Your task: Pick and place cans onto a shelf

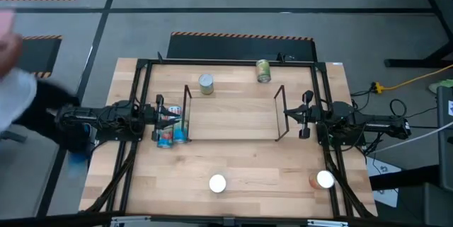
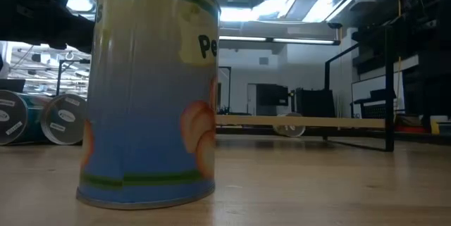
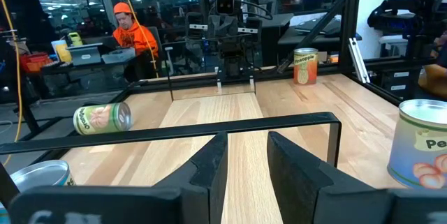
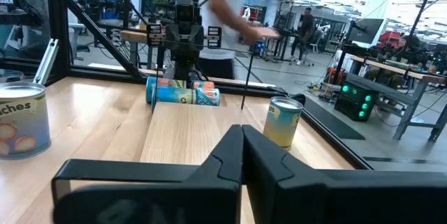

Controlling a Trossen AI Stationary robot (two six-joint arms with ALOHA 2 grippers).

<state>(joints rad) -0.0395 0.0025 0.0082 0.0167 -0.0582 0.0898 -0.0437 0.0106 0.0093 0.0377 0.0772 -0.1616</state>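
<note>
Where cans (image 1: 171, 132) lie, left hand (image 1: 160, 113) beside

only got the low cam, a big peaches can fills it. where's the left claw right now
Observer: The left claw is at the left end of the shelf, open, with nothing between its fingers.
Operator: and the right one
Observer: The right claw is at the shelf's right end, shut on nothing.
Operator: any cans outside my picture
Observer: Yes, an orange-labelled can with a white top stands at the table's front right, beside the right arm.
</note>
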